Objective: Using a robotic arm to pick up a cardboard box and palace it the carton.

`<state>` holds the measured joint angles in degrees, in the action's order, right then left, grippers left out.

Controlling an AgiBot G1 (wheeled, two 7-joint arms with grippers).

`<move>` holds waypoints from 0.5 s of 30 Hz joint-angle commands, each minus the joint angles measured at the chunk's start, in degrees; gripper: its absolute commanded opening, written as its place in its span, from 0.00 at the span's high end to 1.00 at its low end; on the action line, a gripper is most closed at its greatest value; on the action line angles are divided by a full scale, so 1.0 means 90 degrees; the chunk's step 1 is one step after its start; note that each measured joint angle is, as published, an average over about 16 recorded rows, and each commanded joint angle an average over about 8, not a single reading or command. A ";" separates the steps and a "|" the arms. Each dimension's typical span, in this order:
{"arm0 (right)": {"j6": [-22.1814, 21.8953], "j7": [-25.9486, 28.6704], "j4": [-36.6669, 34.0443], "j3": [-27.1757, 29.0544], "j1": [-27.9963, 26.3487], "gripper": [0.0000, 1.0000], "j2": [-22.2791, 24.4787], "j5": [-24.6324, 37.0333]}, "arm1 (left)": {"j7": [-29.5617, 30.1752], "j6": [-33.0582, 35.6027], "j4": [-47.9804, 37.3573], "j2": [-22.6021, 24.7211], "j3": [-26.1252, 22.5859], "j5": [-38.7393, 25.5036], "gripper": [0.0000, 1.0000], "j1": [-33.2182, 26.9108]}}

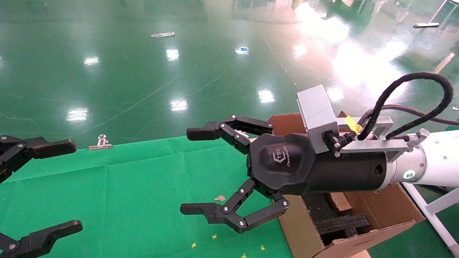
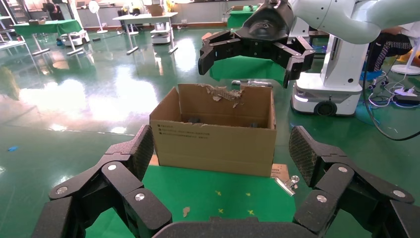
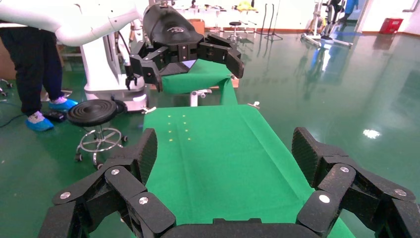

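The right white jointed arm's black pincer (image 1: 192, 172) hangs agape and empty above the green-clothed bench (image 1: 143, 186), the large brown corrugated carton (image 1: 358, 218) just beside its wrist. No small taped box shows. The left pincer (image 1: 62, 186) gapes too.

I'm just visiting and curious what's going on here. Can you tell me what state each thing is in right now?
Right hand: open, empty, raised over the green cloth beside the carton.
Left hand: open, empty, at the table's left edge.
Carton: flaps up, top open, one edge torn, black foam inside.
Green cloth: spread flat, a few small scraps on it.
Binder clip: lying at the cloth's far edge.
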<state>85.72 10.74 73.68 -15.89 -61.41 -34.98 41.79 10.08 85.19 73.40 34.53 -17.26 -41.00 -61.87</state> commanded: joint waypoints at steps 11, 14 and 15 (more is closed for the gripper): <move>-0.0007 0.0005 -0.0022 -0.0029 -0.0028 0.00 -0.0004 0.0010 | 0.0000 0.0000 0.0000 0.0000 0.0000 0.0000 0.00 0.0000; -0.0008 0.0006 -0.0025 -0.0033 -0.0031 0.00 -0.0005 0.0011 | 0.0000 0.0001 0.0000 0.0000 0.0000 0.0000 0.00 0.0000; -0.0008 0.0006 -0.0026 -0.0034 -0.0032 0.00 -0.0005 0.0011 | 0.0000 0.0001 0.0000 0.0000 0.0000 0.0000 0.00 0.0000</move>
<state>85.65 10.79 73.45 -16.18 -61.69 -35.03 41.89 10.08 85.19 73.40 34.52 -17.26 -41.00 -61.87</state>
